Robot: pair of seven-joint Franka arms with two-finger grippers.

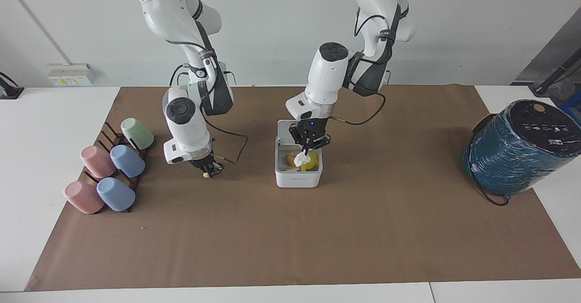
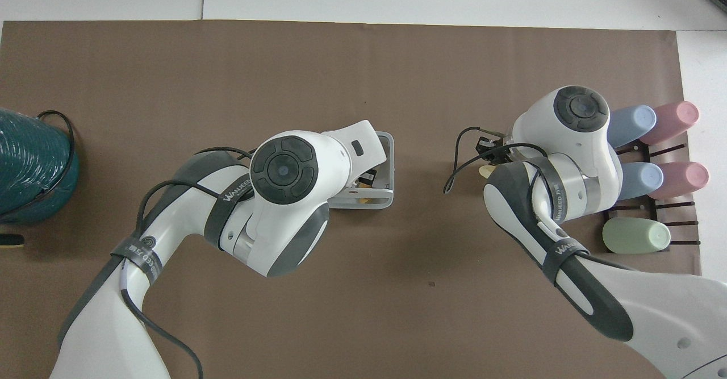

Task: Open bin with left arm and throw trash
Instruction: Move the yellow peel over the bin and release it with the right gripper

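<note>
The brown mat (image 1: 290,239) covers most of the table, and the teal wrapped cylinder (image 1: 517,146) stands at the left arm's end of it. The bin (image 1: 298,176) sits mid-mat with its lid raised; a yellow-and-green sponge piece (image 1: 311,163) and a brownish scrap (image 1: 290,159) lie inside. The left gripper (image 1: 307,149) hangs over the open bin, its fingertips pinched on the top of the white paper wad (image 1: 300,159), which dangles just above the bin's contents. The right gripper (image 1: 208,171) is low over the mat toward the right arm's end, between the bin and the rack of pastel cups (image 1: 109,169), its fingers clenched on a pale yellow scrap (image 1: 206,174) that barely shows.
</note>
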